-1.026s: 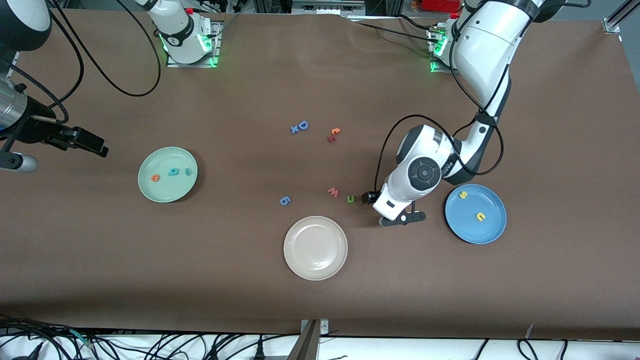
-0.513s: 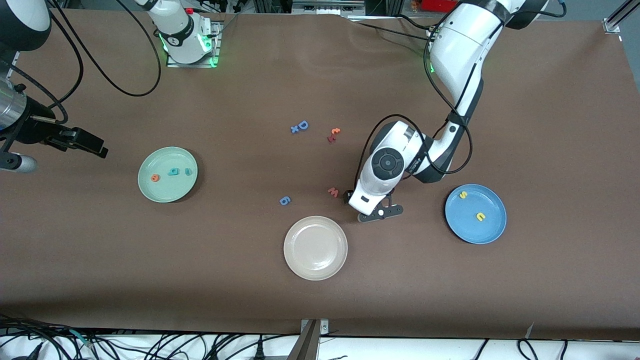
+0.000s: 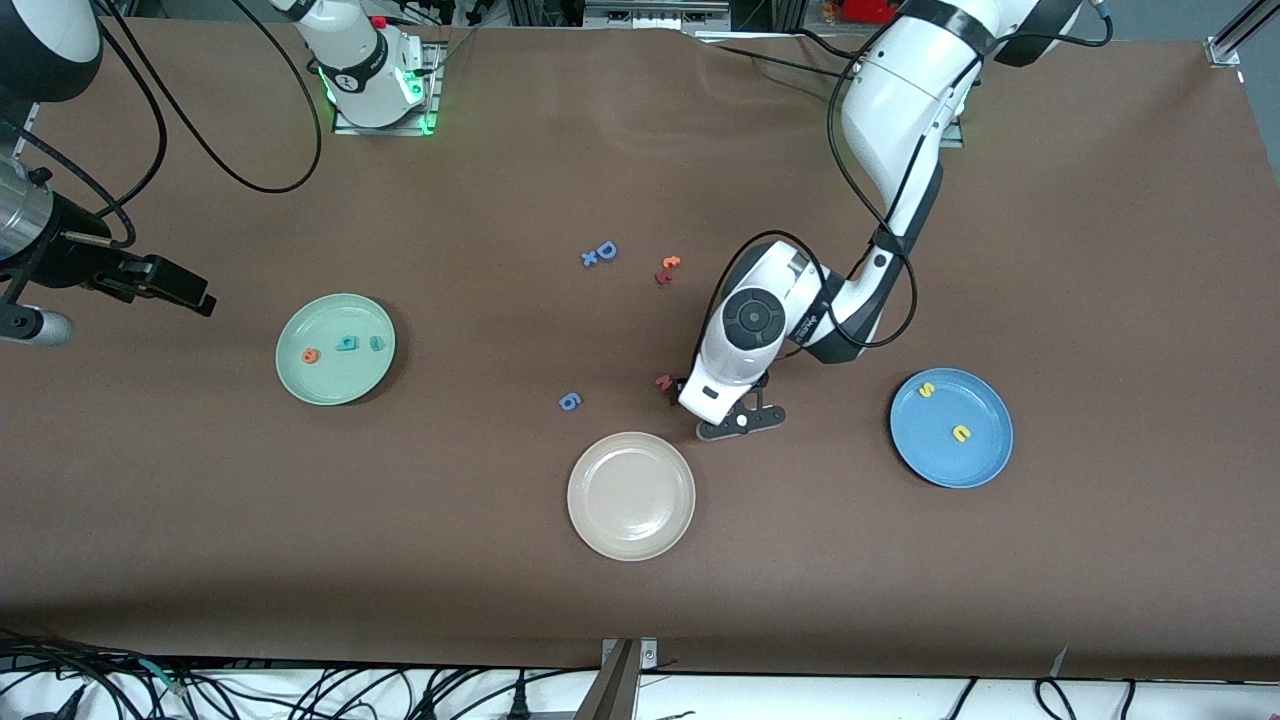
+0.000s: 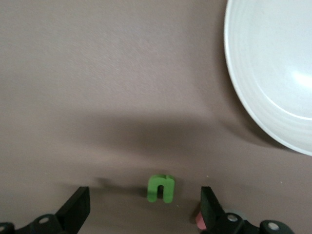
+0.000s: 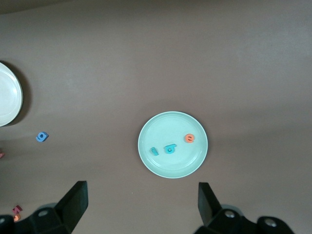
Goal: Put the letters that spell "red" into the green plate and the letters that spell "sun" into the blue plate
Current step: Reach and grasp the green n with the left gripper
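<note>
Left gripper [image 4: 141,214]: low over the bare brown table [image 3: 900,560] midway along it, jaws spread wide and holding nothing, straddling the dark green arch letter [image 4: 161,188] with open cloth on either side of it. Arch: small foam piece lying flat, its two legs pointing toward the wrist camera, long axis running with the legs, crosswise to the line between the fingers; pink letter [image 3: 664,381] just beside the gripper, toward the right arm's end. Beige-white plate [image 3: 631,495]: round, shallow, smooth, empty, near the arch and nearer the front camera. Blue plate [image 3: 951,427]: round, toward the left arm's end, well apart from the gripper, carrying yellow "s" [image 3: 927,389] and yellow arch [image 3: 961,433]. Right gripper [image 5: 141,214]: waiting high over the right arm's end, jaws spread, empty. Green plate [image 3: 335,348] below it: orange "e" [image 3: 310,355], teal "d" [image 3: 347,344], teal "r" [image 3: 376,343] in a row.
</note>
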